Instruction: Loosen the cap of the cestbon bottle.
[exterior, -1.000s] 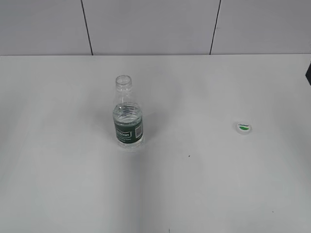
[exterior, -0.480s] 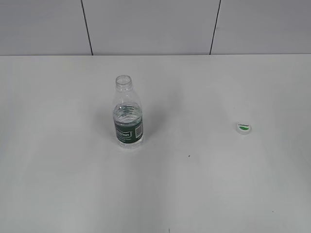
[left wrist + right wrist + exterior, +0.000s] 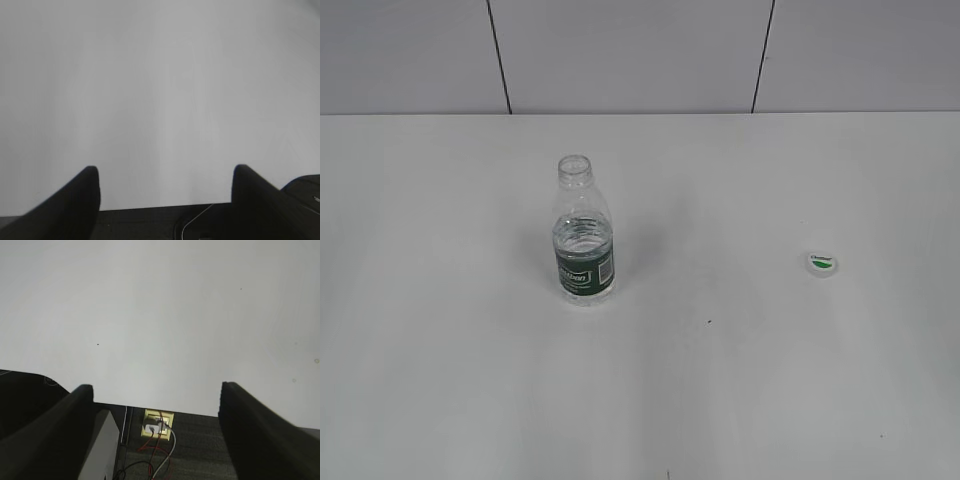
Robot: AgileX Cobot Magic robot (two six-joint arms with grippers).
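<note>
Well, I'm seeing the cestbon bottle [image 3: 585,240] standing uncapped left of centre, the cap [image 3: 822,263] lying at right. Both grippers [image 3: 165,192] [image 3: 156,412] are gaping empty. The thin bottle is looking light and crushable; I'm favouring its labelled body.

Light is even and soft, bright across the white table [image 3: 740,380]. The bottle [image 3: 585,240] casts only a faint, diffuse shadow. No glare shows. In both wrist views the dark fingers [image 3: 70,205] [image 3: 260,440] are blurred at the bottom edge, and the surface beyond them looks flat and featureless.
</note>
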